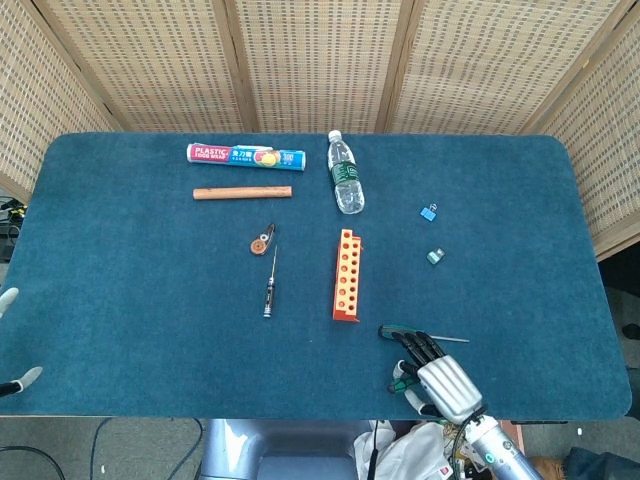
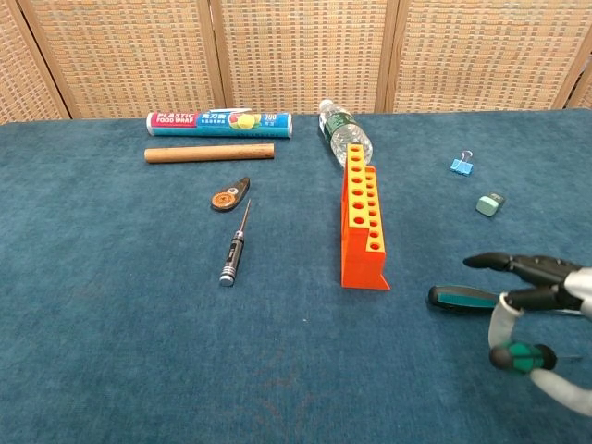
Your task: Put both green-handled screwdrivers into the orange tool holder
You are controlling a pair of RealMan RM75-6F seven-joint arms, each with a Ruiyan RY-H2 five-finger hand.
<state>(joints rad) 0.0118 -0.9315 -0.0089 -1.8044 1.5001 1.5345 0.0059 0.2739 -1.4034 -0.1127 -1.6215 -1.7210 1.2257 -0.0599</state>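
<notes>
1. The orange tool holder stands near the middle of the blue table, its holes all unfilled in both views, so neither screwdriver has gone in yet.
2. The right hand is at the near right edge of the table, just right of the holder's near end. It appears to grasp one green-handled screwdriver between thumb and fingers, with the handle's butt lifted toward the chest camera. I judge that this one is picked up but not yet carried to a hole.
3. The second green-handled screwdriver lies flat on the table beside the holder's near end, partly under the right hand's outstretched fingers. Its thin shaft points right in the head view. It is left for afterwards.
4. Of the left hand, only pale fingertips show at the left edge of the head view, well away from everything. Whether it is clenched or released I cannot tell.
5. What remains, as I read it: carry the held screwdriver over, tip it upright and seat it, then repeat for the other.
</notes>
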